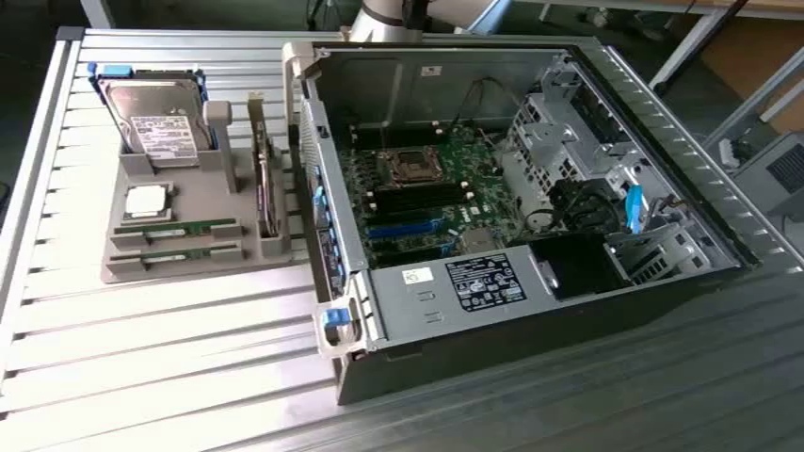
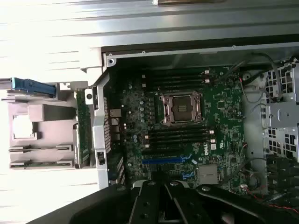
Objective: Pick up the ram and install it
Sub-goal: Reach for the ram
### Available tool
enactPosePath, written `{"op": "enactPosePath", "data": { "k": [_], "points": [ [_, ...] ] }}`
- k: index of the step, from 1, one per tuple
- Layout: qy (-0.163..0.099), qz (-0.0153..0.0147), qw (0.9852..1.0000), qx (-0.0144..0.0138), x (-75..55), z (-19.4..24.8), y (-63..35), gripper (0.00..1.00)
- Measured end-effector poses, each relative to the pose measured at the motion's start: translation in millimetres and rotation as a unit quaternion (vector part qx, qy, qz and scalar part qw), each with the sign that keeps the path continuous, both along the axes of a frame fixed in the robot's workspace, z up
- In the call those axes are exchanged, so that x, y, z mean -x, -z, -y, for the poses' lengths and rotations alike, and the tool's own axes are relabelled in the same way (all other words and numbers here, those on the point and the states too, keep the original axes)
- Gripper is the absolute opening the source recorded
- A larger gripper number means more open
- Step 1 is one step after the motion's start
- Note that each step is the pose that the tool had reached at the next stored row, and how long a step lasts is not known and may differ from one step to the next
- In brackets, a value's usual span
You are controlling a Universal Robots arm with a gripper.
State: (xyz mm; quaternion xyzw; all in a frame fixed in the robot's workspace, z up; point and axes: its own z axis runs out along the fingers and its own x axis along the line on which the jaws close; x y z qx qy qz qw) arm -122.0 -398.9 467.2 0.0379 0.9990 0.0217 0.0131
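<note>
Two green ram sticks stand on edge side by side in the front slots of a grey holder tray (image 1: 188,268): one ram (image 1: 176,229) behind, its twin (image 1: 176,252) in front. In the wrist view the same ram sticks (image 2: 42,149) (image 2: 42,164) look washed out by glare. My gripper (image 2: 163,201) hangs high above the open computer case (image 1: 377,320), over the motherboard (image 2: 224,116). Its dark fingers (image 2: 148,203) are shut with nothing between them. It is well apart from the sticks. The black memory slots (image 2: 177,136) run beside the bare processor socket (image 2: 181,108).
The tray also carries a hard drive (image 1: 157,122), a square silver processor (image 1: 147,200) and an upright dark expansion card (image 1: 264,188). The case wall (image 1: 314,188) stands between tray and motherboard. A drive cage (image 1: 566,122) and cables fill the case's far side. The ribbed metal table (image 1: 164,358) extends in front.
</note>
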Motion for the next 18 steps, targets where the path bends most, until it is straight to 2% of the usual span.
{"op": "enactPosePath", "data": {
  "k": [1,18],
  "points": [
    [0.0,0.0,1.0,0.0001,8.0,-0.1,-0.1,0.09],
    [0.0,0.0,1.0,0.0,19.5,0.0,-0.1,0.09]
  ]
}}
